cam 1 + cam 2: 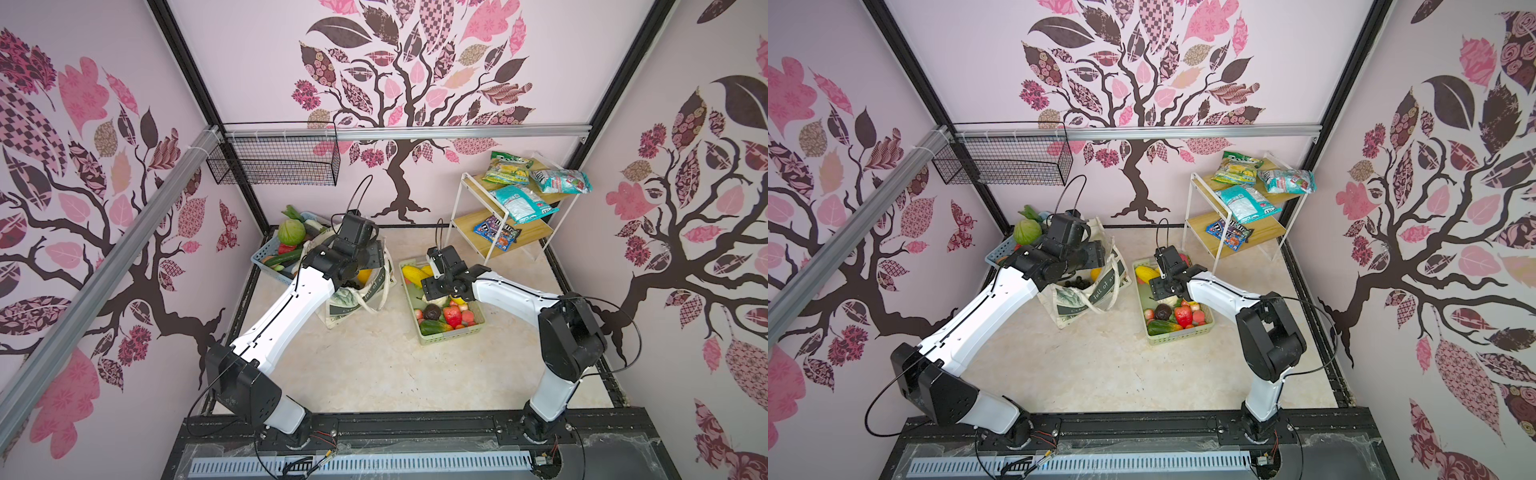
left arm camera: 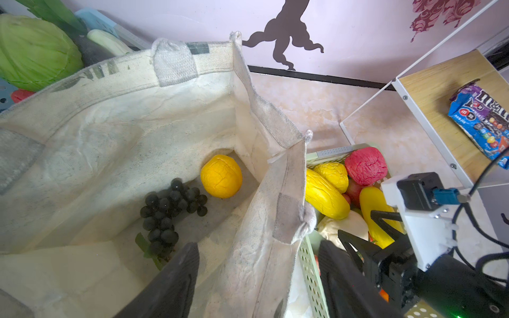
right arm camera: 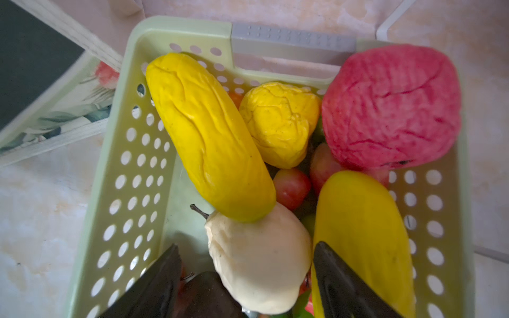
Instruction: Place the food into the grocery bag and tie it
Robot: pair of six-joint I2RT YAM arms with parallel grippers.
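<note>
Pale-green basket beside grocery bag, shelf behind

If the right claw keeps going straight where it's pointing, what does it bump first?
Probably the pale pear in the green basket, straight ahead of the open right gripper; depth is unclear.

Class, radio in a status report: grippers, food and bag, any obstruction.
Left gripper open over grocery bag. Right gripper open astride pale pear in green basket. Grapes, orange bagged. Long yellow fruit overlaps pear.
</note>
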